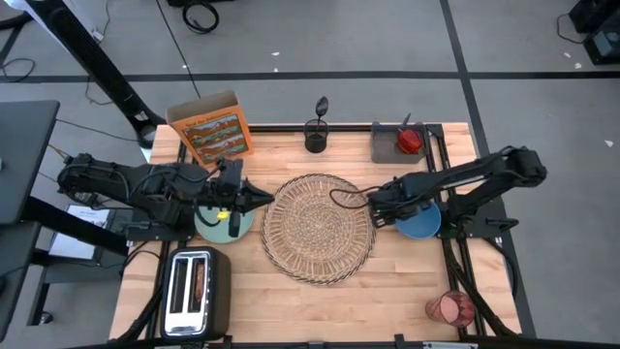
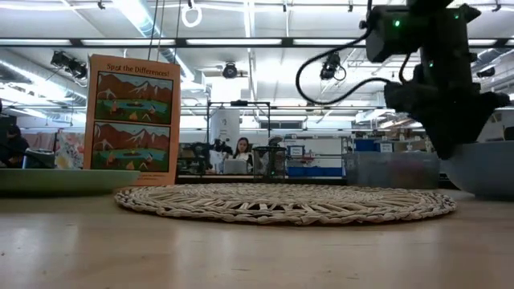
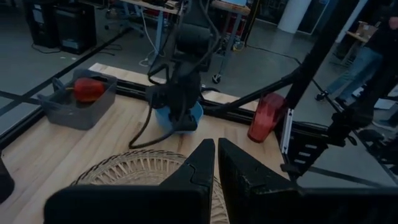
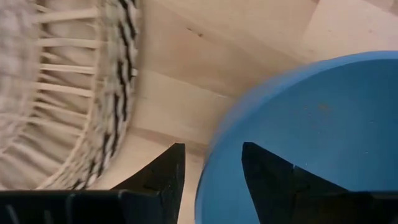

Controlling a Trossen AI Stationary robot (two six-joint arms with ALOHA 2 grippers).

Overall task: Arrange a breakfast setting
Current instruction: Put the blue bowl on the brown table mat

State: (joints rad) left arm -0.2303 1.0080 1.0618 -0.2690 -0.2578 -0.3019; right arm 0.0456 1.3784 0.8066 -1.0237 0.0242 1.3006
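Right now the right pincer (image 4: 211, 168) straddles the near rim of the blue bowl (image 1: 421, 225) at middle right of the high view, fingers spread, one inside and one outside; likely rigid, light and slick, so grip that rim squarely

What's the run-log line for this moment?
right gripper: open astride blue bowl rim | left gripper: shut, by teal plate | wicker placemat: bare
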